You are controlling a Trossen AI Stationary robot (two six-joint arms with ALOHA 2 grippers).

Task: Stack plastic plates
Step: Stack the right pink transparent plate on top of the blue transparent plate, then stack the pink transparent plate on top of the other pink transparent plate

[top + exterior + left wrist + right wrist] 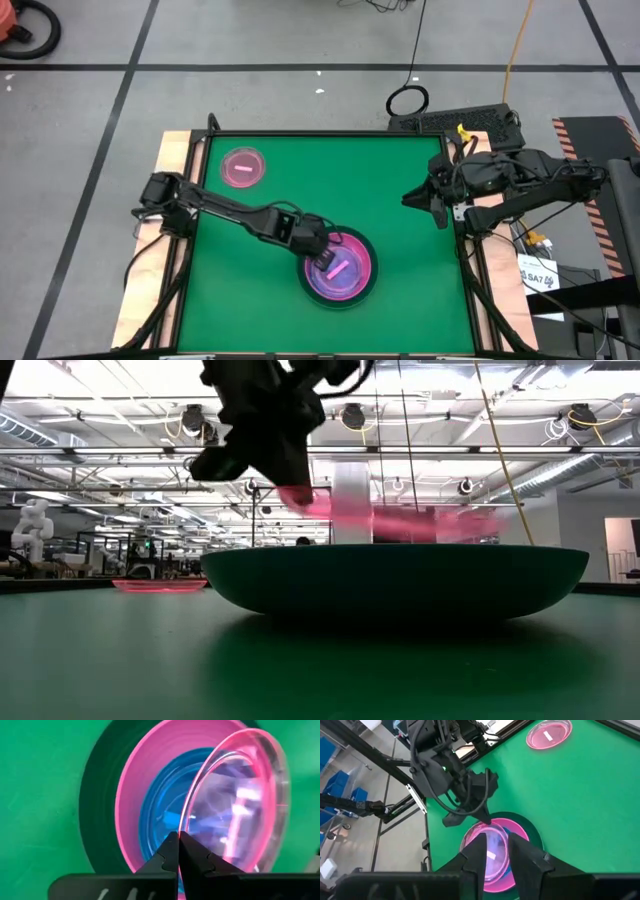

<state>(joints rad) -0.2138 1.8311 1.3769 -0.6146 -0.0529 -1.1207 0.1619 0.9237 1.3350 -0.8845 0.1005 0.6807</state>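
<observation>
Pink clear plate [240,805] pinched at its rim by the left gripper [178,851], tilted over the stack.
Below it the dark green plate [340,270] holds a hot pink plate [135,800] with a cyan one [160,810] inside. Another pink plate [243,167] lies well apart from the stack on the green mat [400,190]. Right gripper [438,203] waits with fingers parted at the mat's edge.

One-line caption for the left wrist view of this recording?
Left hand pinches the rim of a small translucent pink plate, tilted over the stack of cyan plate, hot pink plate and dark green plate.
</observation>
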